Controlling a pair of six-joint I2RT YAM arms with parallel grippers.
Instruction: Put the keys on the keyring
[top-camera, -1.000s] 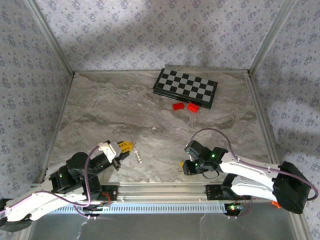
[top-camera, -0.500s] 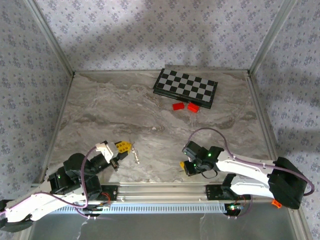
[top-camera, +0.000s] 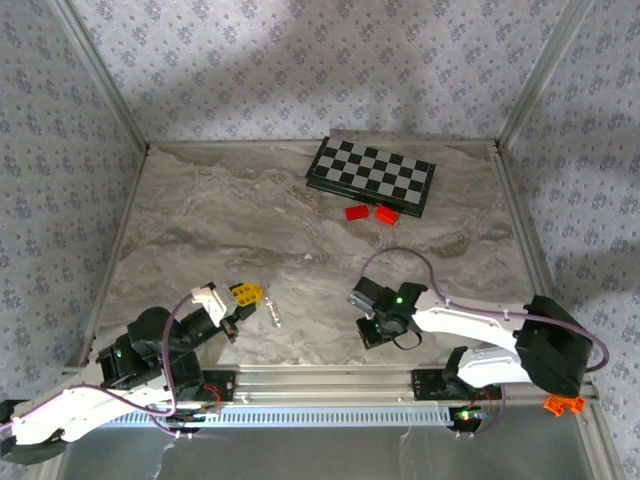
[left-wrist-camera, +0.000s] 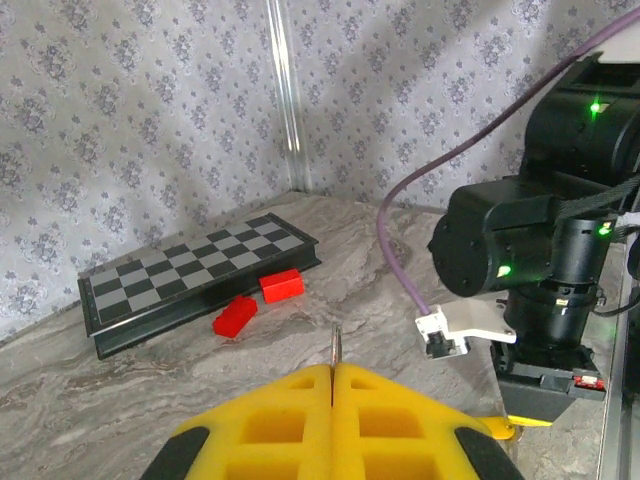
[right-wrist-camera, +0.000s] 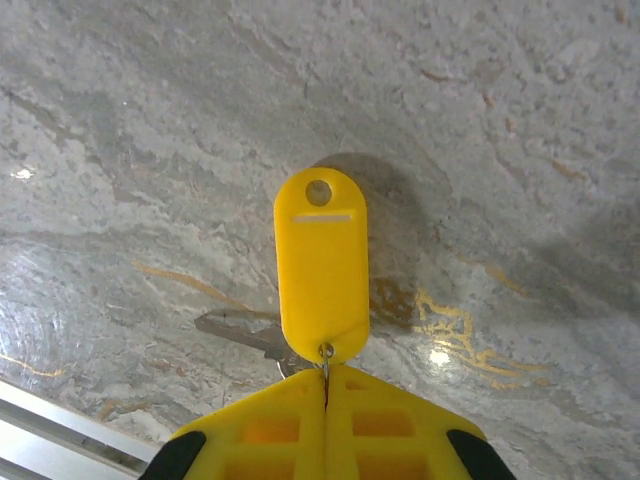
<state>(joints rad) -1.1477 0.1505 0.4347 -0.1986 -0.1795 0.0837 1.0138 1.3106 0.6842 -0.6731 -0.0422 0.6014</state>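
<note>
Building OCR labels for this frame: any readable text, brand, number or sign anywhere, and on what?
None readable.
yellow key tag: label strip blank.
chessboard: plain squares, no letters or numbers seen.
red blocks: no marks visible.
white cable connector: too small to tell.

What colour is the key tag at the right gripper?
Yellow: the key tag held by the right gripper, clearest in the right wrist view.

Tabletop (right-wrist-camera: 520, 120): marble-patterned, smooth, faintly glossy
Key tag (right-wrist-camera: 321, 265): smooth, matt plastic
Key (right-wrist-camera: 235, 327): bare metal, dull sheen
Chessboard (left-wrist-camera: 200, 270): smooth, glossy
</note>
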